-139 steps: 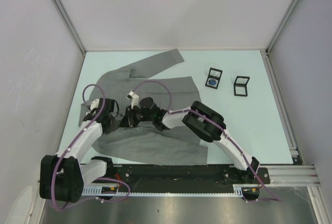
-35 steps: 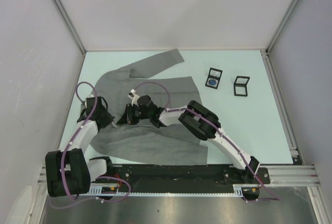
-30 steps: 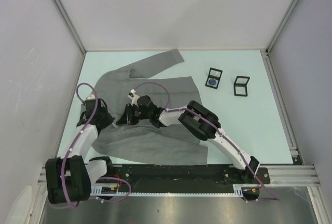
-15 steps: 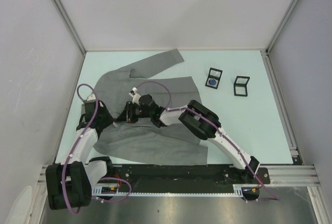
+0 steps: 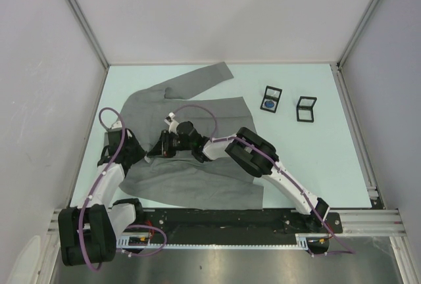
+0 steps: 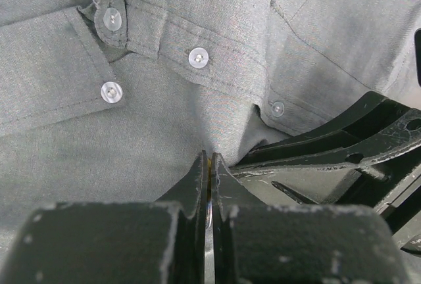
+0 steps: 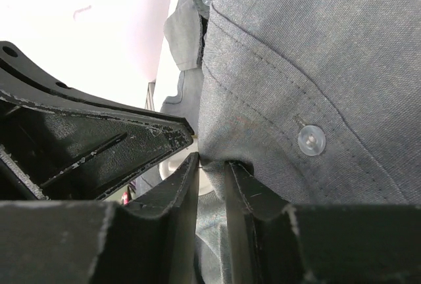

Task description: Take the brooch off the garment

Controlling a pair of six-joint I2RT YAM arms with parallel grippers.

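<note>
Shifted forward, the left pincer (image 6: 208, 160) sits closed at the garment (image 6: 164, 119); the right pincer (image 7: 212, 163) clamps its fold.

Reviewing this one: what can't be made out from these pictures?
Brooch: only partly in view, at the left claw's tips. From the top, both claws cover their spot on the garment; the wrist views show cloth, buttons and only a pale, shiny part of the brooch.
Right claw, right wrist view: shadow in the gap hides whether cloth is pinched.
Left claw, left wrist view: shut, its fingers hide any caught cloth.
Blue item in the box, top view: too small to identify.
</note>
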